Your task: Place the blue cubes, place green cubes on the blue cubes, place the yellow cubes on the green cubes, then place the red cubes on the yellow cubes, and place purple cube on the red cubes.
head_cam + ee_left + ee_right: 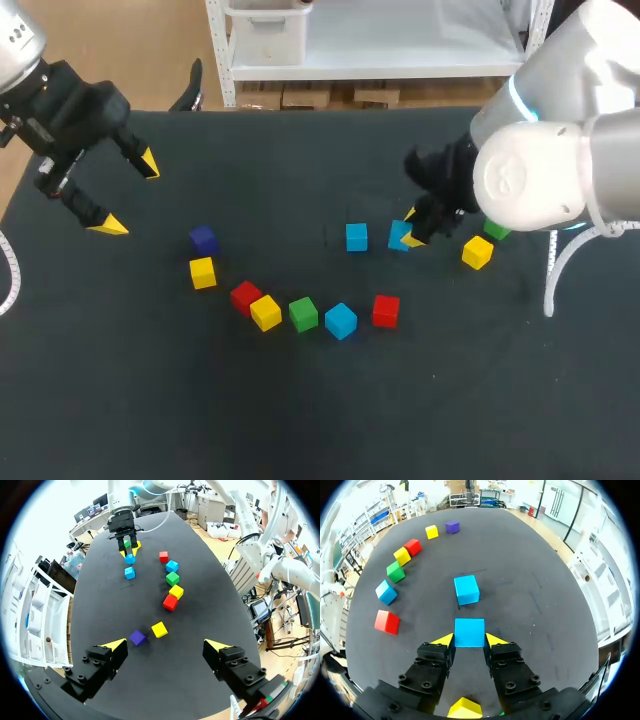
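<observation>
A table (300,420) with a matte black top fills nearly the whole head view — its far edge runs straight across the upper part of the frame, and its left edge slants off through the upper left. The top is plain, dark and flat, one even surface from edge to edge. Light falls on it evenly from above — shadows there are soft and short.
</observation>
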Motion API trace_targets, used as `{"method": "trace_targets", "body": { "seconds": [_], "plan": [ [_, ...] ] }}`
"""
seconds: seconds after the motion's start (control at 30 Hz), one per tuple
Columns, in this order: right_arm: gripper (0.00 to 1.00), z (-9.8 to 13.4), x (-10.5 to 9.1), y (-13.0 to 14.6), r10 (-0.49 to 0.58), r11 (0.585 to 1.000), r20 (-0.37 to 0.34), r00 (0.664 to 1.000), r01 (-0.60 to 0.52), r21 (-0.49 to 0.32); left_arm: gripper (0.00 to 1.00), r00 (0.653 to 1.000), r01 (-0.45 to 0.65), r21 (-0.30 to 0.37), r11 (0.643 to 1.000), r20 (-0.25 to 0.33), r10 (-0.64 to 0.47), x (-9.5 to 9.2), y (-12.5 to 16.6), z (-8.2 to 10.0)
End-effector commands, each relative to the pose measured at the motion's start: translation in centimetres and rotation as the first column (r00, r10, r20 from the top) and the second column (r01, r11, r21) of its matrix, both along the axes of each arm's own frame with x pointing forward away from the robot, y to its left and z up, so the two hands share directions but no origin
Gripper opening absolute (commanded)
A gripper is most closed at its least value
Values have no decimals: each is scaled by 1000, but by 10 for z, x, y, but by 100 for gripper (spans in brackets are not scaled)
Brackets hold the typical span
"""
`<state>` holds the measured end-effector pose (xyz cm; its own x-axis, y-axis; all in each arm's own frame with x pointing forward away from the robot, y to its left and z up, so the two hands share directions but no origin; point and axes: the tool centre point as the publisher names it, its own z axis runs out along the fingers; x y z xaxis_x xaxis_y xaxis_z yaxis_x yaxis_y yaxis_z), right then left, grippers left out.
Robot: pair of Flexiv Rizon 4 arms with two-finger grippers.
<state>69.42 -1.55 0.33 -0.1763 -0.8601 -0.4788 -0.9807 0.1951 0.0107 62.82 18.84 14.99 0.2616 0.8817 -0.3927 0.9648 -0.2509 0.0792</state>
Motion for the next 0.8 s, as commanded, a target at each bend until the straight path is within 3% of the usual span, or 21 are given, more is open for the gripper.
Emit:
{"method": "trace_targets", "body": {
  "seconds": [0.03,0.5,0.8],
  "plan": [
    [0,3,6,2,28,999,-8,1000,-28,-24,100,1000,1,3,1000,-1,-1,1,0,0],
    [0,2,7,10,108,988,49,993,-102,-117,100,1000,1,3,1000,-1,-1,1,0,0],
    [0,0,5,18,139,984,48,989,-133,-117,100,1000,1,3,1000,-1,-1,1,0,0]
  ]
}}
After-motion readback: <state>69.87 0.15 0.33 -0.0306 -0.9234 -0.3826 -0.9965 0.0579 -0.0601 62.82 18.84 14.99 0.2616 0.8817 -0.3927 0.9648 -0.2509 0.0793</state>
